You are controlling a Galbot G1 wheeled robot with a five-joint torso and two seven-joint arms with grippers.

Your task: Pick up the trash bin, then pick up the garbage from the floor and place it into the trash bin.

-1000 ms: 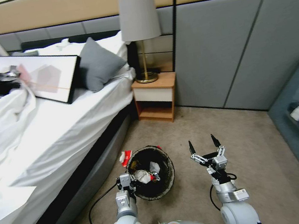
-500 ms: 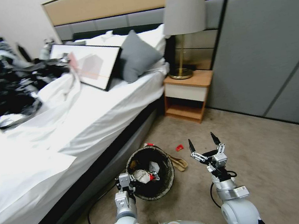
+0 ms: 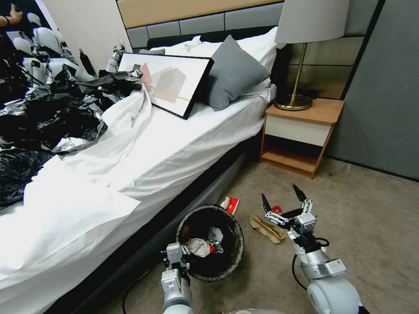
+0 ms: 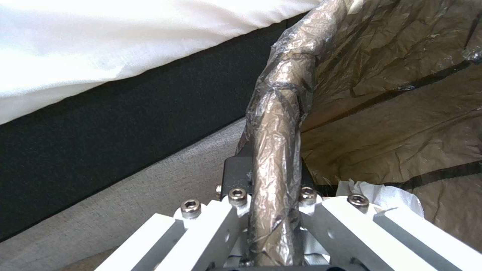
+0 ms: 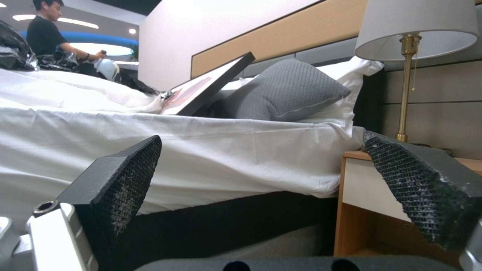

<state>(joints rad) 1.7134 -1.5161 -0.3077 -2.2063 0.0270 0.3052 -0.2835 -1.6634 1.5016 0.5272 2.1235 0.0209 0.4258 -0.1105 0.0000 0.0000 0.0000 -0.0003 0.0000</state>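
Observation:
The trash bin [image 3: 234, 233], round and lined with a dark bag, hangs just in front of me beside the bed. My left gripper [image 3: 175, 254] is shut on its near-left rim. In the left wrist view, the bag-wrapped rim [image 4: 278, 150] runs between the fingers of the left gripper [image 4: 273, 229]. Crumpled white paper [image 3: 200, 246] and other scraps lie inside. On the carpet beyond the bin lie pieces of garbage: a red-and-white packet [image 3: 231, 205], a tan paper bag [image 3: 265, 227] and a small red scrap [image 3: 276, 209]. My right gripper [image 3: 283, 201] hovers open over the tan bag, its fingers [image 5: 133, 173] spread wide.
The bed [image 3: 118, 188] runs along my left, with black bags, a framed picture [image 3: 168, 86] and a grey pillow on it. A wooden nightstand [image 3: 299, 134] with a lamp [image 3: 315, 5] stands ahead, with grey wall panels to the right. A black cable [image 3: 129, 309] loops from my left arm. There is open carpet [image 3: 407, 247] to the right.
The camera has swung left with the robot, so the nightstand and lamp sit farther right in the picture. The tan bag has come into view. Both grippers keep their pose.

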